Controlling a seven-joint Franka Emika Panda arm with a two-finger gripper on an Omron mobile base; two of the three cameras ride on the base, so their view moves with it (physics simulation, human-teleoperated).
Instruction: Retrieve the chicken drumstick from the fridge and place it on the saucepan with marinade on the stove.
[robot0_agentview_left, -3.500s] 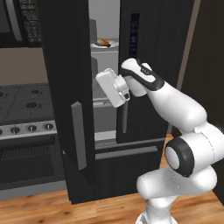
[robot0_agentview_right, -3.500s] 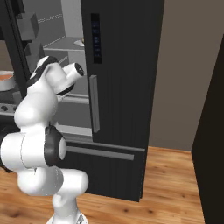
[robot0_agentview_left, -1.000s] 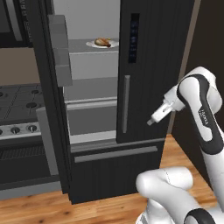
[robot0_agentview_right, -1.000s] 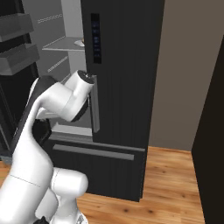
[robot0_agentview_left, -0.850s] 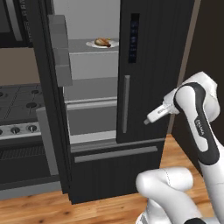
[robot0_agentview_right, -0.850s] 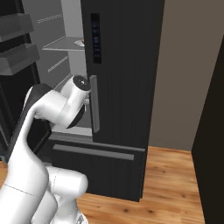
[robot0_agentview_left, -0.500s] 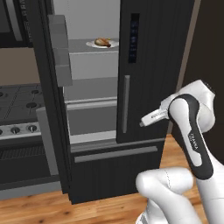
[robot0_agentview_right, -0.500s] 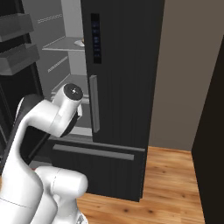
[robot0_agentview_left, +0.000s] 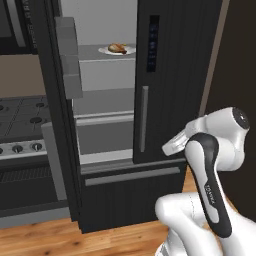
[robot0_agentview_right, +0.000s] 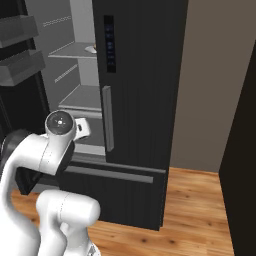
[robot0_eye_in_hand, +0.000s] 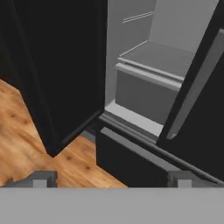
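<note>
Left base view shows the fridge (robot0_agentview_left: 165, 75) with its left door (robot0_agentview_left: 60, 125) swung wide and the right door shut. The chicken drumstick (robot0_agentview_left: 118, 48) lies on a white plate (robot0_agentview_left: 111, 51) on an upper shelf (robot0_agentview_left: 102, 52) inside, just left of the shut door's edge. The stove (robot0_agentview_left: 20, 125) sits left of the fridge; the saucepan cannot be made out in these pictures.

The gripper (robot0_agentview_left: 172, 145) hangs low in front of the shut right door, level with the lower half of its grey handle (robot0_agentview_left: 144, 119) and well under the plate's shelf. Its fingertips (robot0_eye_in_hand: 43, 178) stand far apart at the bottom of the hand view, spread wide with nothing between them, aimed at the lower shelves and the bottom drawer (robot0_eye_in_hand: 144, 157).

The step in hand looks like the reach for the drumstick, barely begun. To do it well, the arm should rise to the height of the upper shelf while outside the fridge, then move left past the shut door's edge before going in, so the wrist does not catch that edge or the bins on the open door. Coming in from above the plate, with the fingers set across the meat's narrow width, should give a firmer hold and avoid pushing the plate back. The drumstick is small and rounded, so it may roll if nudged sideways.
</note>
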